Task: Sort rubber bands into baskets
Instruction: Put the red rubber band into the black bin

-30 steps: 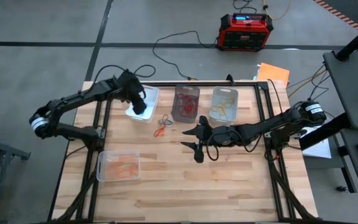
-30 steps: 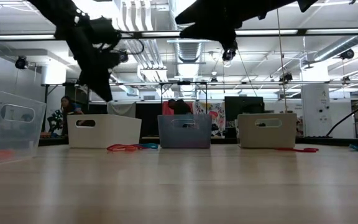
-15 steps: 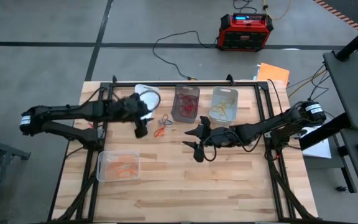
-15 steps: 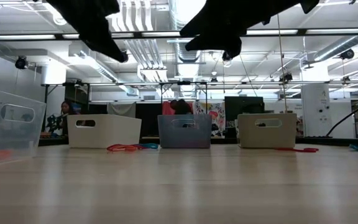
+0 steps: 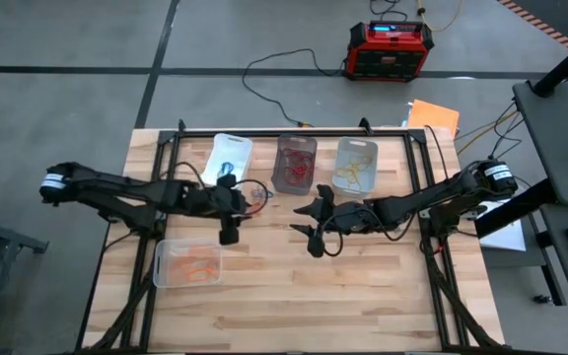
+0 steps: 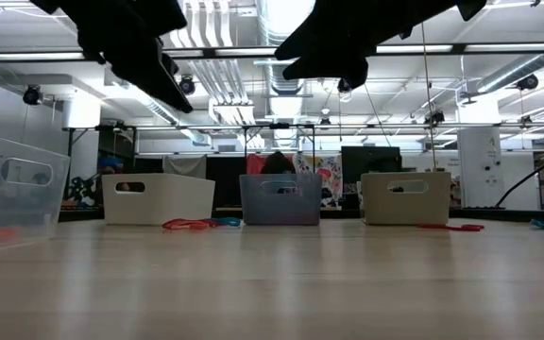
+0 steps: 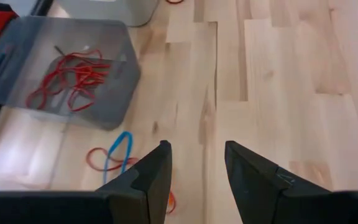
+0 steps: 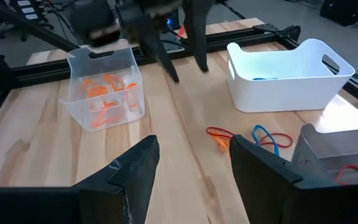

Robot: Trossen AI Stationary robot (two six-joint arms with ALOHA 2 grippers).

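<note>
My left arm stretches well above the table, its gripper (image 5: 229,233) pointing down with fingers (image 7: 146,177) parted. My right arm reaches in toward mid-table, its gripper (image 5: 314,240) spread apart too, holding nothing.

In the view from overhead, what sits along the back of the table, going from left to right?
White basket → loose rubber bands just in front → smoky dark basket holding red bands → clear basket holding yellowish bands.
</note>
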